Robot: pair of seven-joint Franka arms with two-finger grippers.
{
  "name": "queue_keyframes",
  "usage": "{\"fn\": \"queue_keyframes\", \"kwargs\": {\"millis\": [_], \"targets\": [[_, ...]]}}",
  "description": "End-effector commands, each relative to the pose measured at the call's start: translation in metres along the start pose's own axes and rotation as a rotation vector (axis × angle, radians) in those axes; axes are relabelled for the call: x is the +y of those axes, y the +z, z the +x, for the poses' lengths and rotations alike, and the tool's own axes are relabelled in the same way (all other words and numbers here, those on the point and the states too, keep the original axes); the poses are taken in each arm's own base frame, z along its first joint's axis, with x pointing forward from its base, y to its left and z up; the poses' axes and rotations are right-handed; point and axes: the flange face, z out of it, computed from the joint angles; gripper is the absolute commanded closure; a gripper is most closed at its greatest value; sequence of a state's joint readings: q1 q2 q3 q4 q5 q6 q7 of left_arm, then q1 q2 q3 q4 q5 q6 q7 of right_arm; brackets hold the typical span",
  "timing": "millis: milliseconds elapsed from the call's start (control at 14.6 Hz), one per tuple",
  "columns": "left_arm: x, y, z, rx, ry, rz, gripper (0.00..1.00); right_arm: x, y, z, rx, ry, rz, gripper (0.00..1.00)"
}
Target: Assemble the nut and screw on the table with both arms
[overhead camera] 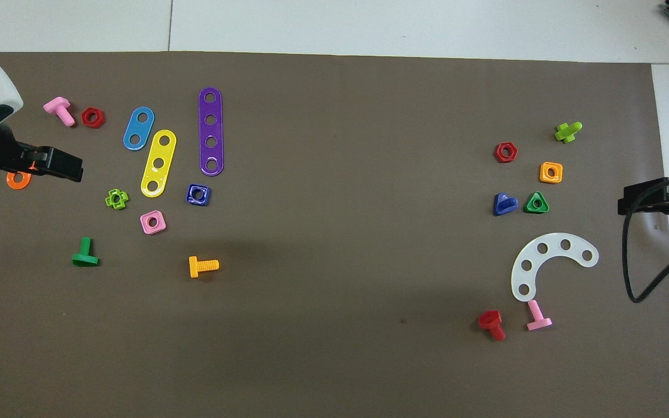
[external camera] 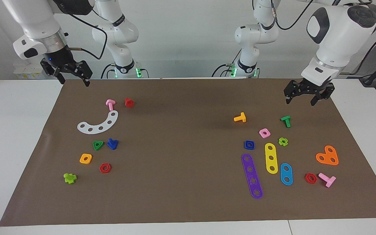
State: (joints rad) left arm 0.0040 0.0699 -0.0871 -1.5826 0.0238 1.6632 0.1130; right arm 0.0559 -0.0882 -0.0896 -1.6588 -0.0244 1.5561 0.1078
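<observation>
The nut [external camera: 249, 145] [overhead camera: 198, 194], a dark blue square with a round hole, lies flat on the brown mat [external camera: 181, 156] of the table, toward the left arm's end, beside the purple strip. The screw [external camera: 112, 143] [overhead camera: 504, 204], dark blue with a triangular head, lies toward the right arm's end next to a green triangular nut [external camera: 98, 145]. My left gripper [external camera: 300, 101] [overhead camera: 50, 164] hangs open and empty above the mat's end by the orange heart plate. My right gripper [external camera: 74, 83] [overhead camera: 645, 202] hangs open and empty over the middle of the mat's edge at its own end.
Around the nut lie a pink square nut [external camera: 264, 133], yellow [external camera: 271, 158], light-blue [external camera: 286, 174] and purple [external camera: 252, 176] strips, an orange heart plate [external camera: 327, 156] and orange and green bolts. Near the screw lie a white curved strip [external camera: 98, 123], red and orange nuts, and pink and red bolts.
</observation>
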Motion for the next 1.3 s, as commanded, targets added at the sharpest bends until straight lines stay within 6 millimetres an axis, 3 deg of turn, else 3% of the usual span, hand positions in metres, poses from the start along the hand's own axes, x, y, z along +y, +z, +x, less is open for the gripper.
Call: {"fn": "queue_keyframes", "kwargs": {"millis": [0,275,549,755,892,1098,1235], "targets": [[0.004,0.002,-0.010,0.015,0.012,-0.009,0.00,-0.001,0.003,-0.003,0.002,0.007,0.004,0.00],[0.007,0.013,-0.014,0.037,0.015,-0.004,0.01,-0.003,0.007,-0.003,-0.007,0.005,0.004,0.00],[0.020,0.055,-0.013,0.038,0.022,-0.007,0.06,-0.007,0.024,0.008,0.016,-0.012,0.005,0.00],[0.035,0.091,0.005,0.061,-0.006,-0.047,0.09,-0.014,0.064,0.020,0.029,-0.073,0.036,0.00],[0.048,0.124,0.016,0.097,-0.055,-0.083,0.09,-0.021,0.104,0.046,0.040,-0.122,0.045,0.00],[0.058,0.155,0.015,0.138,-0.061,-0.084,0.09,-0.032,0.157,0.076,0.061,-0.200,0.036,0.00],[0.067,0.176,0.020,0.131,-0.053,-0.088,0.10,-0.038,0.195,0.083,0.086,-0.224,0.046,0.00]]}}
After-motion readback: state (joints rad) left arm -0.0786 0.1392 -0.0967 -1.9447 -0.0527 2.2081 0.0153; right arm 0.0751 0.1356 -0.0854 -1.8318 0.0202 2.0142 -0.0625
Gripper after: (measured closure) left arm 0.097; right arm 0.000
